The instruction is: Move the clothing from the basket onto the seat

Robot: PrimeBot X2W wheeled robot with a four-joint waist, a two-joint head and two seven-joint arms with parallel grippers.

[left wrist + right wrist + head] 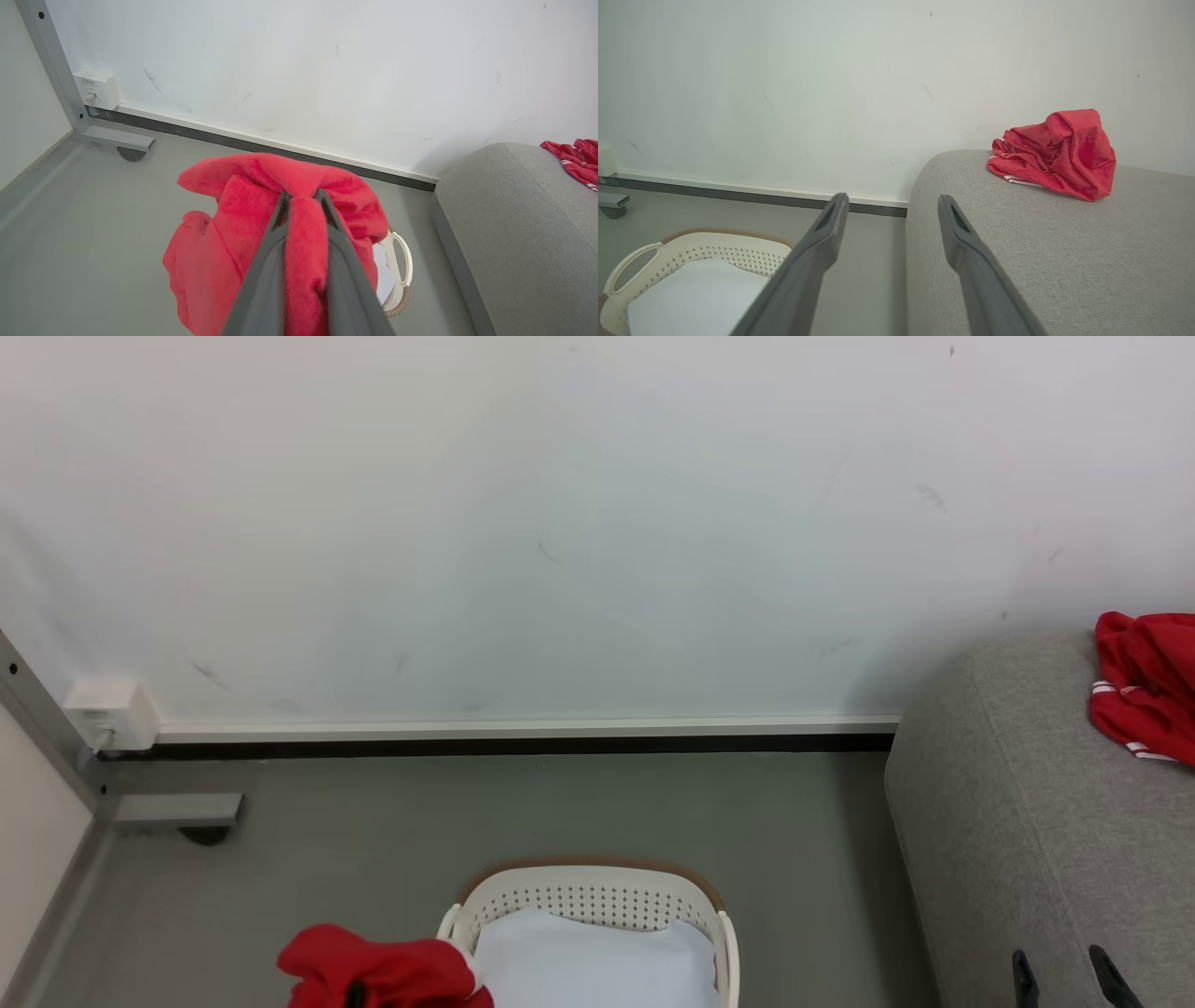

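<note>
head view: one oval cream perforated plastic basket on the floor, one white cloth inside; one red striped garment on the one grey woven seat. left wrist view: left gripper clamped on one red fleece garment. right wrist view: right gripper spread wide, empty.

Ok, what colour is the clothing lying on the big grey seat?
The clothing is red with thin white stripes, clearest in the right wrist view.

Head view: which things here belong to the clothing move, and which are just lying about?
Job: left gripper, shut on the red fleecy garment; open right gripper; basket; white cloth in it; seat; red striped garment on the seat.
Lying about: white wall box; grey frame foot on its castor.
</note>
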